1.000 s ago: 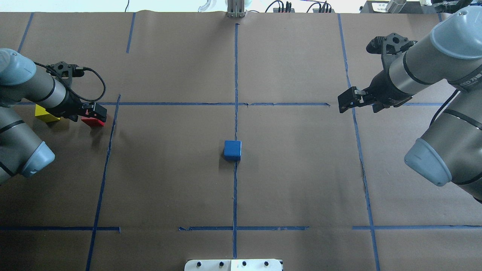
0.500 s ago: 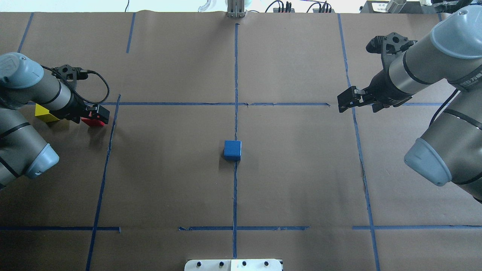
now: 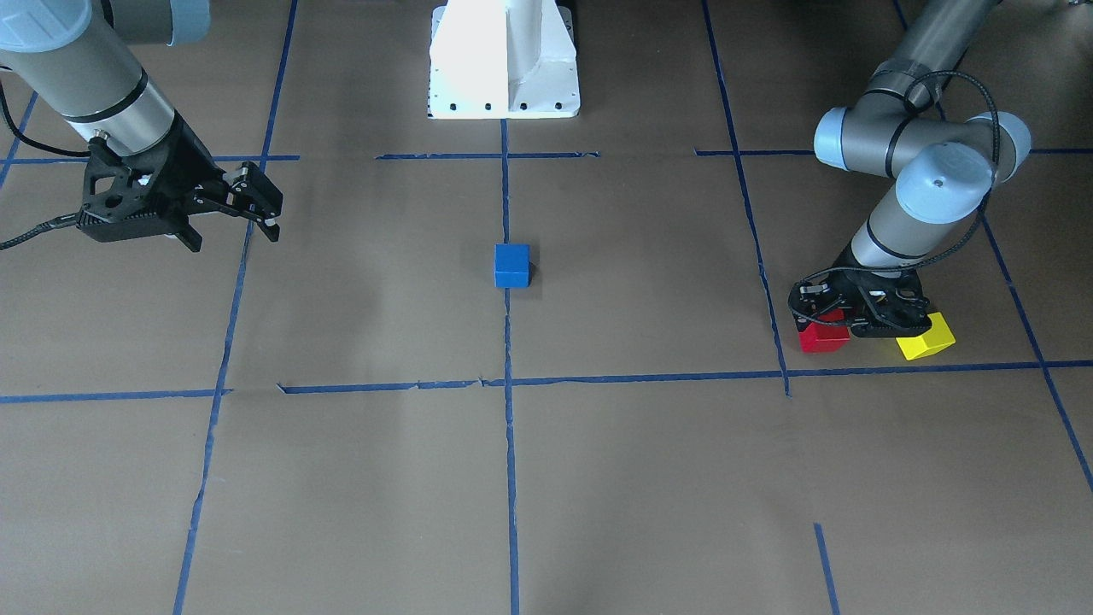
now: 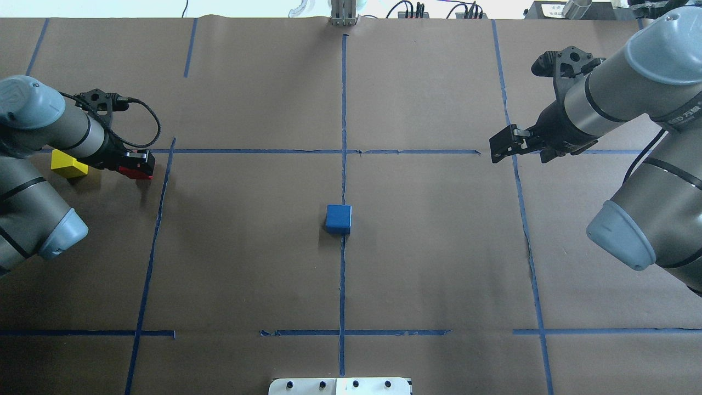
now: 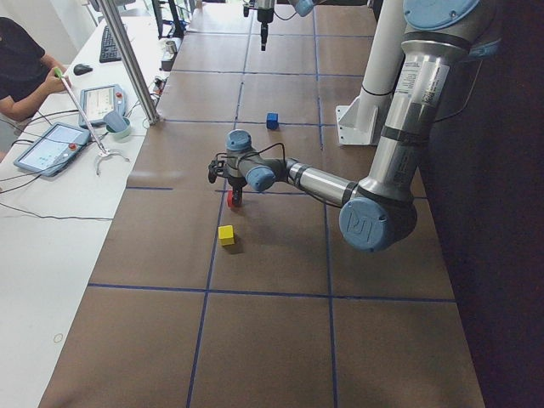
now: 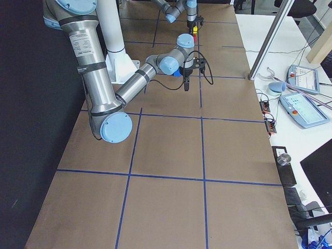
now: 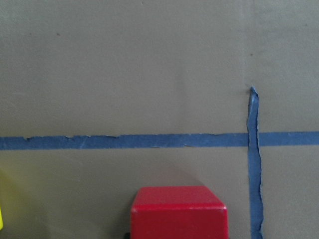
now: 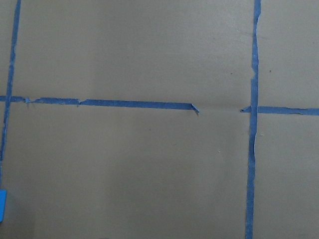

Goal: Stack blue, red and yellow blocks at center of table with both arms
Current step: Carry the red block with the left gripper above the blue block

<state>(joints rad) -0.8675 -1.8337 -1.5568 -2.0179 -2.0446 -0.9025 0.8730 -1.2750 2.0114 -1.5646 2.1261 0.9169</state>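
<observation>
The blue block sits at the table's centre on the middle tape line; it also shows in the front view. The red block lies at the far left, with the yellow block just beyond it, partly hidden by my left wrist. My left gripper is down over the red block and shut on it, low at the table. The left wrist view shows the red block close at the bottom edge. My right gripper is open and empty, held above the table's right side.
Blue tape lines divide the brown paper table into squares. The white robot base stands at the table's near middle edge. Tablets and cables lie on the white side bench, where an operator sits.
My left gripper has narrowed onto the red block, and block and gripper have shifted slightly forward in the overhead view. More of the yellow block shows. The right arm has barely moved.
</observation>
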